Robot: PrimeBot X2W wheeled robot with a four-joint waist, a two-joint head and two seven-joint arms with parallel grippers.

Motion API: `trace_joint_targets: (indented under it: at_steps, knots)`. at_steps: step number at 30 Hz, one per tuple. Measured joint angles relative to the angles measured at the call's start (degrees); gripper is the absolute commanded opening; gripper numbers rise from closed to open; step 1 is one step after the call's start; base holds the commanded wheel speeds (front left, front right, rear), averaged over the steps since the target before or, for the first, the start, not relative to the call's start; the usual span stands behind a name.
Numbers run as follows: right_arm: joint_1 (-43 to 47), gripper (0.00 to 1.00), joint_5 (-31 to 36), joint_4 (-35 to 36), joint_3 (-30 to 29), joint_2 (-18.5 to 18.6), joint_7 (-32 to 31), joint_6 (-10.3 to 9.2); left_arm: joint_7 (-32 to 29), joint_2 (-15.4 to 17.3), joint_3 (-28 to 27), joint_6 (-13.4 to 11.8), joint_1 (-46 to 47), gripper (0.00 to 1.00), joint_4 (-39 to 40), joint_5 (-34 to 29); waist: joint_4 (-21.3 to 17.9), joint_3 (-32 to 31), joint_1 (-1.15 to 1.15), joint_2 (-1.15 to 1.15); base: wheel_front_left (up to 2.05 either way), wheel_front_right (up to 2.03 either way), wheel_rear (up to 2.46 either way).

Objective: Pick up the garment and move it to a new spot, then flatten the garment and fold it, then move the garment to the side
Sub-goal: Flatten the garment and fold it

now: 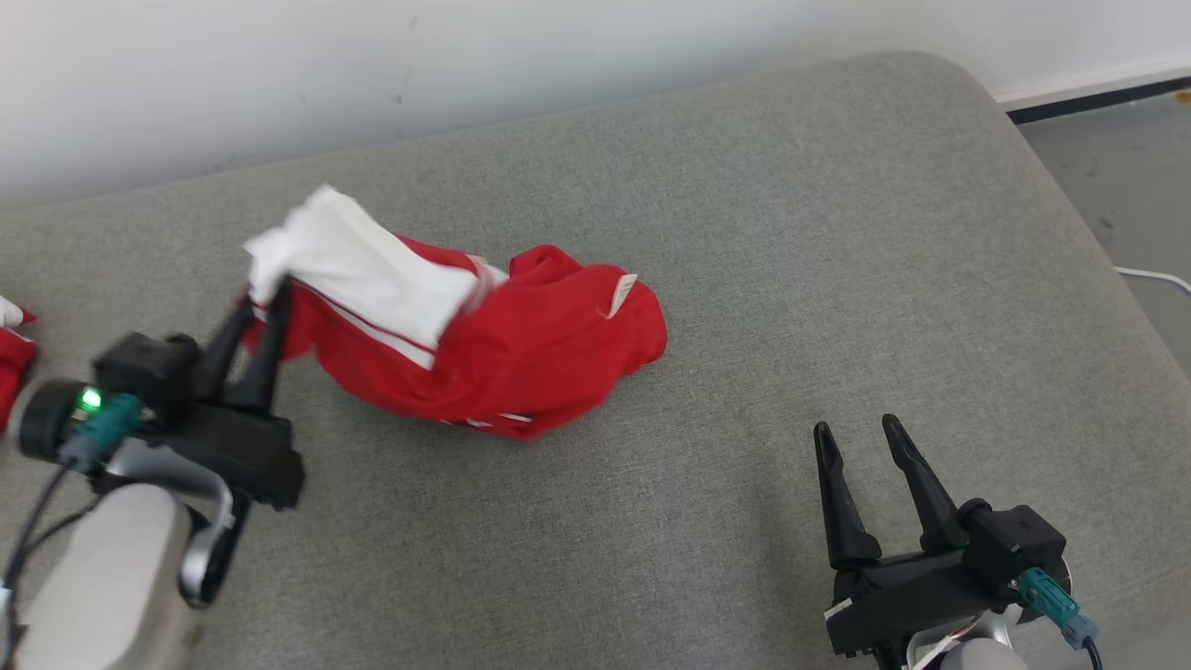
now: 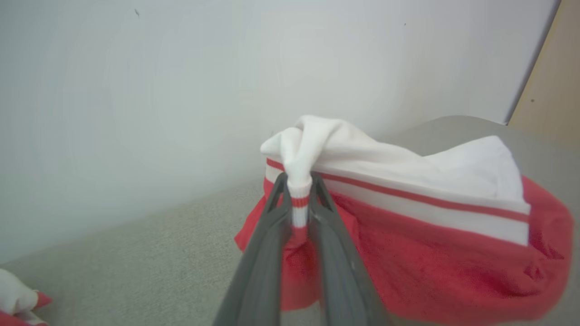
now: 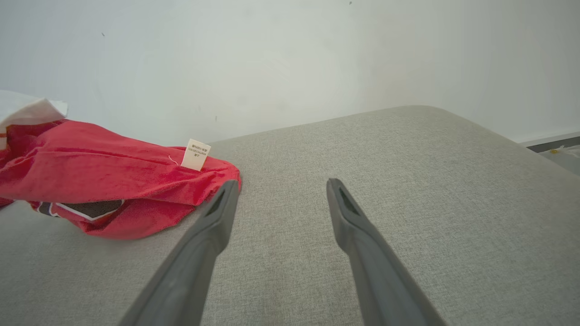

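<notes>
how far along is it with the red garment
Done: the grasp. The left gripper is shut on the white striped edge of the garment. In hand: the pick-up and move, with that end raised while the red bulk sags bunched on the grey cushion. Left: flattening, folding and moving it aside. The right gripper is open, apart from the garment.
</notes>
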State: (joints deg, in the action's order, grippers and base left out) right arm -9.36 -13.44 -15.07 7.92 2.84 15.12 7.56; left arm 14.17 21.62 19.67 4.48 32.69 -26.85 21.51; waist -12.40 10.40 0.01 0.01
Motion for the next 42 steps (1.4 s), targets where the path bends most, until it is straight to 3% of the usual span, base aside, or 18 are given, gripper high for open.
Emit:
trace_joint_targets:
  at_steps: [7,16,20,22,23,30,42]
  knots:
    - [0.0,1.00,-0.2,-0.1,-0.1,0.0,0.0,0.00,0.7,2.7,-3.1,-2.9,-0.4,0.00,3.3,-1.4,0.4,-0.9,-0.01,0.00,0.00,0.00,0.00]
    - [0.3,1.00,-0.1,-0.2,-0.1,0.0,0.0,0.00,0.8,-0.6,-2.3,-2.9,-9.6,0.00,4.7,-1.2,2.1,-1.3,-0.01,0.00,0.00,0.00,0.00]
    - [0.3,1.00,0.2,-0.5,-0.4,0.0,0.0,0.00,0.8,-2.3,-4.4,-3.4,-16.6,0.00,5.4,-0.7,3.7,-1.7,-0.01,0.00,0.00,0.00,0.00]
    - [0.5,1.00,0.4,-0.7,-0.4,0.0,0.0,0.00,0.8,-2.8,-5.2,-3.4,-18.8,0.46,5.5,-0.7,4.4,-1.9,-0.01,0.00,0.00,0.00,0.00]
    - [0.6,1.00,0.4,-0.8,-0.5,0.0,0.0,0.00,0.8,-3.2,-5.5,-3.4,-19.8,1.00,5.6,-0.7,4.7,-2.0,-0.01,0.00,0.00,0.00,0.00]
    - [1.1,1.00,0.8,-1.5,-0.4,0.0,0.0,0.00,0.9,-7.1,-11.1,-2.9,-22.7,1.00,11.4,-1.5,6.8,-3.6,-0.01,0.00,0.00,0.00,0.00]
    - [2.0,1.00,1.7,-2.1,-0.5,0.0,0.0,0.00,1.0,-11.7,-21.2,-3.4,-30.4,1.00,23.8,-8.4,9.0,-7.2,-0.01,0.00,0.00,0.00,0.00]
